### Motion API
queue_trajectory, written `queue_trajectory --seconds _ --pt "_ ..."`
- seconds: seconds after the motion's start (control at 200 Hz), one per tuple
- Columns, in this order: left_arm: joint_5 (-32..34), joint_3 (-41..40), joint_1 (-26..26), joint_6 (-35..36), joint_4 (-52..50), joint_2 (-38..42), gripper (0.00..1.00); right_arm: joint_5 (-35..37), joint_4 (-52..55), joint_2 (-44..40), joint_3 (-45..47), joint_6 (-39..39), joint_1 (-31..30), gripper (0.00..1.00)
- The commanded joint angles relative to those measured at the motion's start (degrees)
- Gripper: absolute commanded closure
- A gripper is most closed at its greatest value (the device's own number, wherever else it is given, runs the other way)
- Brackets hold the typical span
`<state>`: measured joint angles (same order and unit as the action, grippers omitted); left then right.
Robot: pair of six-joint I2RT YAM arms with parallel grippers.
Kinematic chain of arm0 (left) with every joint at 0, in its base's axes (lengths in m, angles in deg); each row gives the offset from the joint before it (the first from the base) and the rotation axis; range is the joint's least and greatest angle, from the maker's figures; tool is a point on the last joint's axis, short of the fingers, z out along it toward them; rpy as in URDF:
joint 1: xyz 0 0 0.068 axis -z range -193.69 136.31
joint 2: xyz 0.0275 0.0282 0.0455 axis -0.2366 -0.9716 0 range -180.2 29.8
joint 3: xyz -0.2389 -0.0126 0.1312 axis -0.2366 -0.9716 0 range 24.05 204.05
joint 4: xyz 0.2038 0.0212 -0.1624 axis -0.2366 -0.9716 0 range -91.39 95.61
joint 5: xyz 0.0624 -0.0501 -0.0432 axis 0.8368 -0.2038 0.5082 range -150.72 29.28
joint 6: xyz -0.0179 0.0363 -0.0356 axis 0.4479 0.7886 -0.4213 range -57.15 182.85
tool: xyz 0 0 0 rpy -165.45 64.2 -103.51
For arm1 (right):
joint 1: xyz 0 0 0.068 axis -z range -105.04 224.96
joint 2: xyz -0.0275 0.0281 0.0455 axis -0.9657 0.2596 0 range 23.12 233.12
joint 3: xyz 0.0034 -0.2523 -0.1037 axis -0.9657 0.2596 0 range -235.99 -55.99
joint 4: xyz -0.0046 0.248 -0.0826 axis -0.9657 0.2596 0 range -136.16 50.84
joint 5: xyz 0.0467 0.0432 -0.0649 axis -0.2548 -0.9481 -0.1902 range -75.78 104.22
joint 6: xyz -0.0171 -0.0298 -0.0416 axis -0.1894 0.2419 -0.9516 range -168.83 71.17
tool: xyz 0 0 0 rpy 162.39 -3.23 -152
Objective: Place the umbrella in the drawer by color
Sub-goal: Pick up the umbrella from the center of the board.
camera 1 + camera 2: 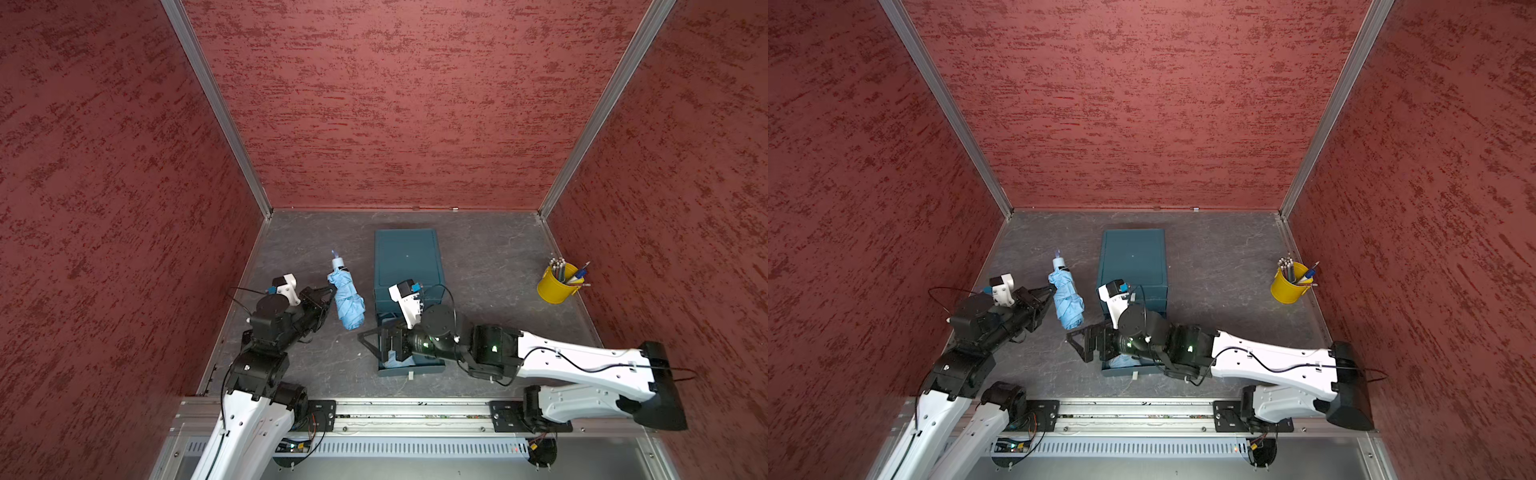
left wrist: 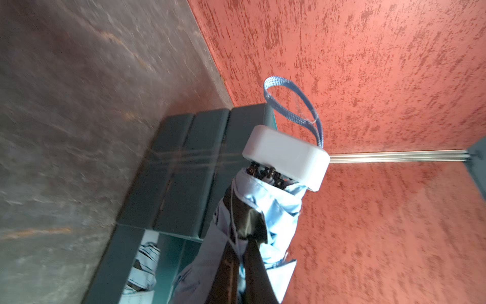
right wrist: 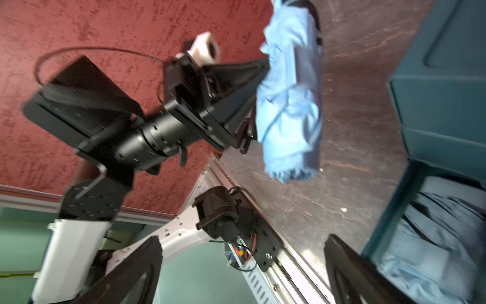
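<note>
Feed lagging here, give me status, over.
Left gripper shut on light blue umbrella, held off the table beside teal cabinet. Right gripper open over open drawer, may block the drop.

We log as unclear: light-blue bundle (image 1: 397, 362) in the drawer (image 1: 415, 369), mostly hidden under the right arm (image 1: 440, 328); umbrella (image 2: 278, 210), lower end cut off in the left wrist view.

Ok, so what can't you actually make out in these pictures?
Contents of the drawer: in both top views the right arm covers them; only some light-blue fabric shows.
Tips of the left gripper: in the top views, buried in the umbrella folds.
Right wrist view: blurred by motion.
</note>
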<state>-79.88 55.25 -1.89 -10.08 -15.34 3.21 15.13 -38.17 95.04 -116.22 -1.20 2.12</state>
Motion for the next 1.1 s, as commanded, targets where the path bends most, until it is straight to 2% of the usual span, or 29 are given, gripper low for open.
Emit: queue_trajectory --seconds 0.0,0.17,0.271,0.396,0.611,0.802,0.967,1.032,1.097 --pt "-7.43 -2.67 -0.19 -12.13 13.67 2.81 1.00 -6.90 -6.56 1.26 -1.30 -0.81 3.21 0.02" --pt "-10.71 -3.41 -0.06 -13.39 19.59 4.23 1.00 -9.99 -7.63 2.67 0.57 -0.12 7.47 0.05" --pt "-11.76 -4.91 0.34 -17.07 25.33 5.02 1.00 -11.62 -9.74 3.93 0.88 0.22 7.54 0.08" --pt "-12.04 -4.92 0.38 -17.69 26.91 6.53 1.00 -12.97 -11.74 4.93 0.89 0.80 7.54 0.13" --pt "-12.66 -7.41 0.51 -20.50 31.36 6.89 1.00 -12.99 -13.02 4.07 2.48 1.79 7.61 0.36" --pt "-12.84 -9.03 0.51 -19.55 30.11 7.08 1.00 -12.68 -11.94 3.01 2.88 2.14 7.56 0.56" --pt "-12.77 -8.67 0.69 -16.12 26.08 7.31 1.00 -11.99 -9.17 2.96 1.88 1.86 7.54 0.77" --pt "-12.49 -7.46 1.02 -12.83 22.14 7.64 1.00 -11.81 -8.12 2.96 1.48 1.73 7.60 0.83" --pt "-11.57 -5.30 1.31 -7.93 16.48 7.92 0.80 -11.72 -5.78 3.21 0.37 1.69 7.50 0.87"
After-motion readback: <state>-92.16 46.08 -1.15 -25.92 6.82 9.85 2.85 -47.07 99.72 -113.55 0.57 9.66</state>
